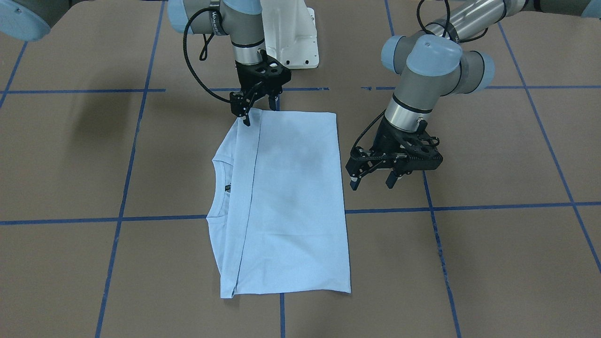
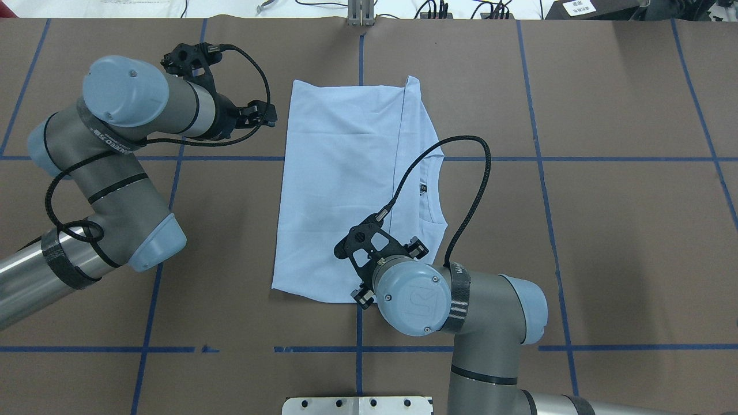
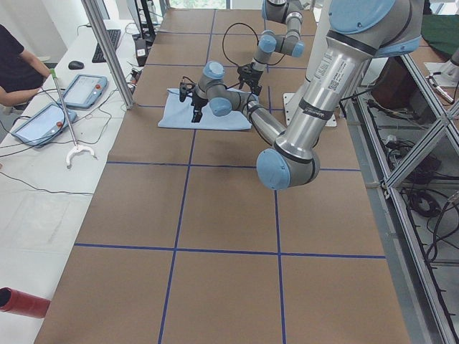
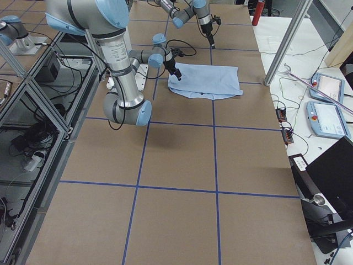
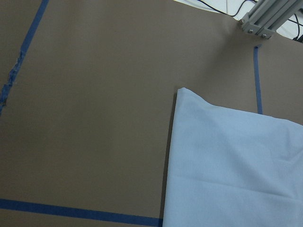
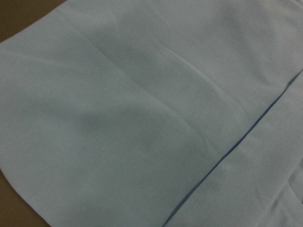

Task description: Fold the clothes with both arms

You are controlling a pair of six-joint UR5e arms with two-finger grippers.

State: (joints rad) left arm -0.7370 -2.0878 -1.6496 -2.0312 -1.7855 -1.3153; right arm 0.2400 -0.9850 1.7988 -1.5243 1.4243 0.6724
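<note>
The pale blue T-shirt point(image 1: 291, 197) point(image 2: 346, 184) lies flat on the brown table, folded into a rectangle with one layer laid over up to the neck. The neck opening and black label point(image 1: 228, 188) still show. My right gripper point(image 1: 258, 109) is open and points down at the shirt's corner nearest the robot base, one fingertip point(image 1: 245, 117) at the cloth edge. My left gripper point(image 1: 372, 180) point(image 2: 262, 113) is open with nothing in it, just off the shirt's folded side edge. The left wrist view shows a shirt corner point(image 5: 189, 101) on bare table. The right wrist view shows mostly cloth point(image 6: 142, 118).
The white pedestal base point(image 1: 291, 42) stands behind the shirt. Blue tape lines point(image 1: 469, 206) grid the table. A metal post point(image 2: 360, 11) stands at the far edge. Beyond the table, a person point(image 3: 14, 68) sits by tablets point(image 3: 82, 89). A red cylinder point(image 3: 21, 301) lies off the table.
</note>
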